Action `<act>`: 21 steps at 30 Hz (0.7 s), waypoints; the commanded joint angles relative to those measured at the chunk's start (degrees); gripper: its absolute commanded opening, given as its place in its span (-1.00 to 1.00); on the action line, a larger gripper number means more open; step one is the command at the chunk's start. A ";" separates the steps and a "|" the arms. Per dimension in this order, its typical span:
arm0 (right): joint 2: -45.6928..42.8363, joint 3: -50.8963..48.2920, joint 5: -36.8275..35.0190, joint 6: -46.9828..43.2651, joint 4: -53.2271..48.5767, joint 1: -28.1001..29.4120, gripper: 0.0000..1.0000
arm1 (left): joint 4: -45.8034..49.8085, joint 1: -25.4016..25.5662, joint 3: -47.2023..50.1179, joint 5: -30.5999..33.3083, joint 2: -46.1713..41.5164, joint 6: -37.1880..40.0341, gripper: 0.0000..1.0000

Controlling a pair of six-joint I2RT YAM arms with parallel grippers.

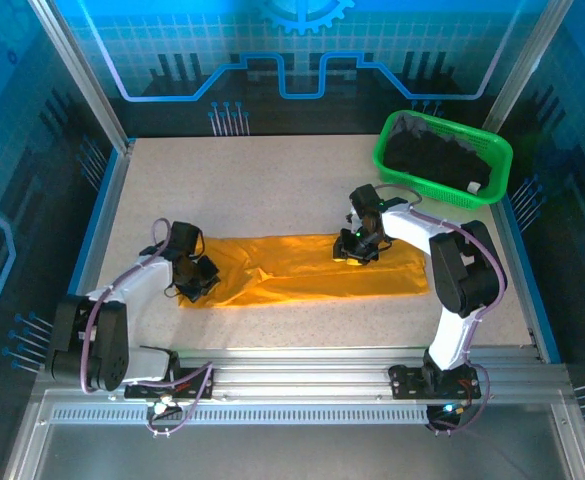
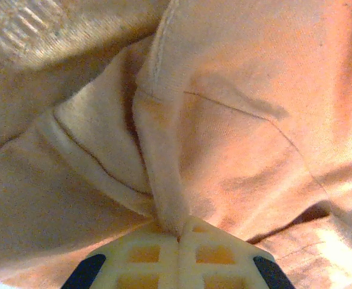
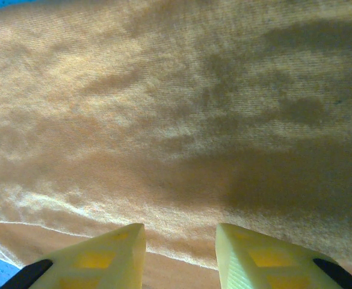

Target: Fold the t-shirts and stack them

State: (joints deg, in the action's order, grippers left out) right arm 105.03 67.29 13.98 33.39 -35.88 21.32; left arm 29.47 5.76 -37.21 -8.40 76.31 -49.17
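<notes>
- The orange-yellow t-shirt (image 1: 302,270) lay as a long narrow band across the middle of the table (image 1: 272,170), running left to right. I judged it already folded in lengthwise, with wrinkles at its left end.
- Your left gripper (image 1: 197,280) sat at that left end. On the left wrist camera its jaws were closed on a raised ridge of the orange-yellow t-shirt (image 2: 224,120), with the cloth pinched where the left gripper (image 2: 179,232) pads met.
- Your right gripper (image 1: 357,248) stood over the band right of its middle, near the far edge. On the right wrist camera the jaws of the right gripper (image 3: 180,241) stood apart just above the orange-yellow t-shirt (image 3: 176,120), and I saw no cloth between them.
- The black t-shirts (image 1: 437,160) lay heaped and unfolded in the green basket (image 1: 387,140) at the far right corner, well apart from both grippers.
- Assessment: you were early in the task. One shirt was part-folded, and its crosswise folds were not yet done.
- The black shirts remained to be taken out, folded and stacked.
- Stacking had not begun.
</notes>
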 commanded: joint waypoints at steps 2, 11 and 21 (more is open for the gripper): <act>0.60 0.56 0.29 -0.32 -1.00 -0.57 -0.26 | 4.58 0.31 -3.29 0.40 -2.37 1.00 -1.00; 0.40 0.32 0.71 -0.68 -1.09 -1.00 -0.26 | 5.57 0.29 -3.20 -1.41 -0.25 1.72 -0.54; -0.84 -1.41 0.61 -0.78 -0.94 -1.14 -0.26 | 4.88 0.48 -4.65 -1.89 0.95 1.65 -0.58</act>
State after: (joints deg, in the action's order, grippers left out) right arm 105.03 66.92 13.98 33.34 -35.90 20.86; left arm 33.54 5.80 -40.36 -8.88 77.47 -48.05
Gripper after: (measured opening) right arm 0.369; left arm 0.212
